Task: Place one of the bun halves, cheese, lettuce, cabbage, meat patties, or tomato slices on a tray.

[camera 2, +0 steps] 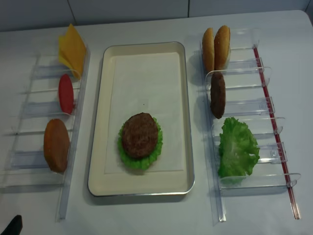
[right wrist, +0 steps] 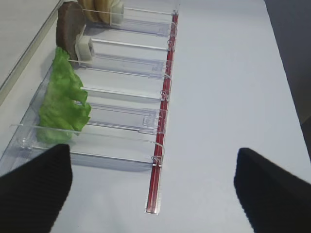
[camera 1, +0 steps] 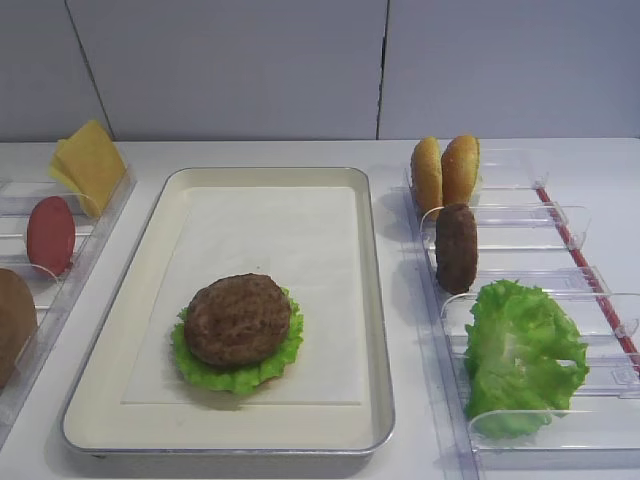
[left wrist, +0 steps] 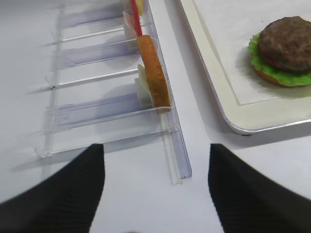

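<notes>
While the exterior high view shows the tray (camera 1: 375, 300) on the tabletop (camera 1: 560, 155) holding a meat patty (camera 1: 238, 318) stacked on lettuce (camera 1: 215, 372), the right rack (camera 1: 560, 250) stocks bun halves (camera 1: 445, 170), a spare patty (camera 1: 456, 248) and loose lettuce (camera 1: 522, 352), all likely light; the patty looks stiff, best pinched across its upright edge. Right wrist view: right end effector (right wrist: 153, 187) spread wide, empty, beside the rack's lettuce (right wrist: 63, 102). Left wrist view: left end effector (left wrist: 156, 189) spread apart, empty, near a bun half (left wrist: 154, 73); realsense view shows cheese (camera 2: 72, 48) and tomato slice (camera 2: 65, 93) left of the tray.
</notes>
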